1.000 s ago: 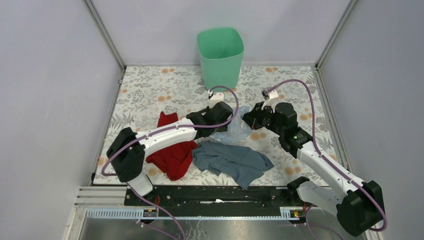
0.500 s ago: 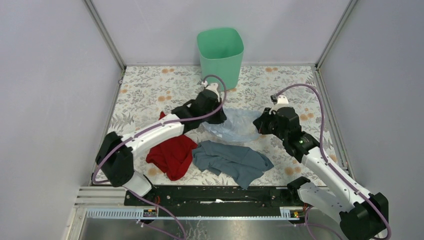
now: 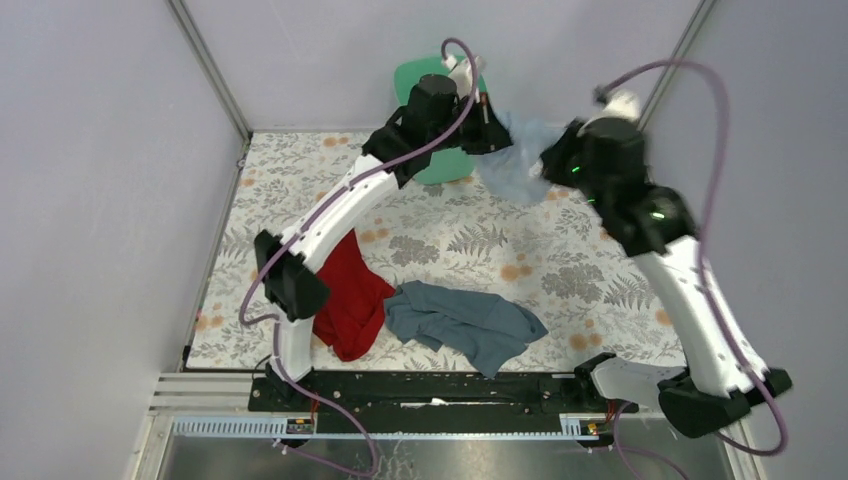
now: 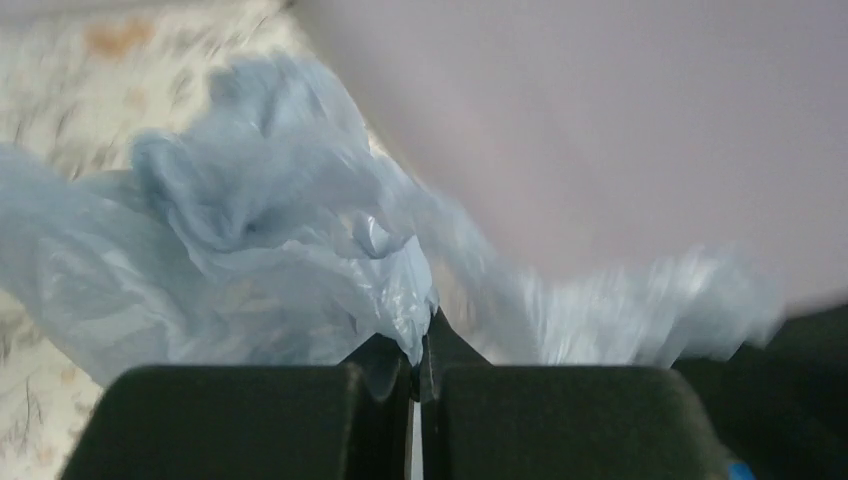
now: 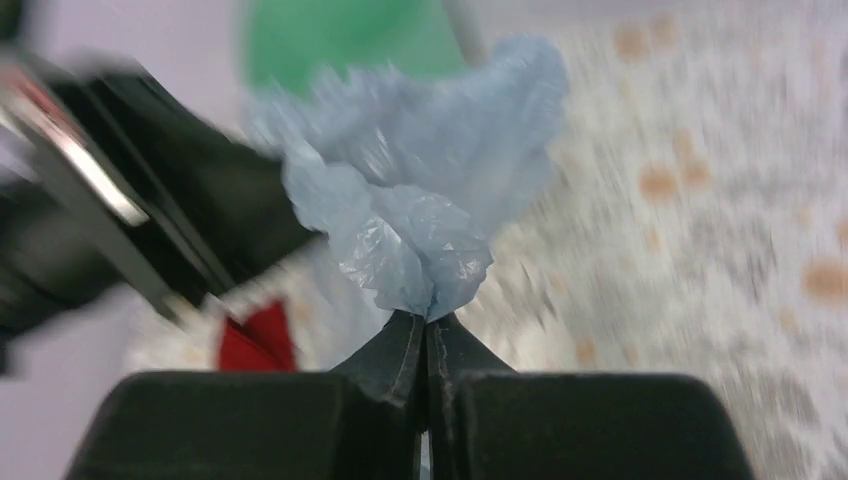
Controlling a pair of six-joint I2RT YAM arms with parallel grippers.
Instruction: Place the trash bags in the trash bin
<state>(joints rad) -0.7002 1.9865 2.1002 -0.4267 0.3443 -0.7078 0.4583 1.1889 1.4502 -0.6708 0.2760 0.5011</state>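
Both arms raised, reaching to far end of table [image 3: 450,240], by the trash bin [image 3: 418,76]

L gripper [image 4: 418,358]: jaws together, clamped on a pinch of the trash bag [image 3: 512,165]. L wrist view shows crinkled pale-blue film bunched right at the tips, rest of it billowing up and to the left

R gripper [image 5: 428,338]: jaws together too, nipping another fold of the same bag. Film fans out above the tips in a ruffled clump

Bag posn: held up off the table, strung btwn the two grippers. In top view it sits just right of the bin, not inside it. Cannot tell if it touches the bin wall

Bin: upright at far edge of table against back wall. Mostly hidden behind L wrist in top view; only part of rim at left and lower wall show. R wrist view has it as a green blur behind the bag, w/ black body of L arm at left

Other items: red cloth [image 3: 350,295] lies on table near-left, partly under L arm link. Grey-blue cloth [image 3: 460,320] lies crumpled just beside it on the right, near front edge. Both well apart from bag and bin

Wrist views blurred, fine detail poor
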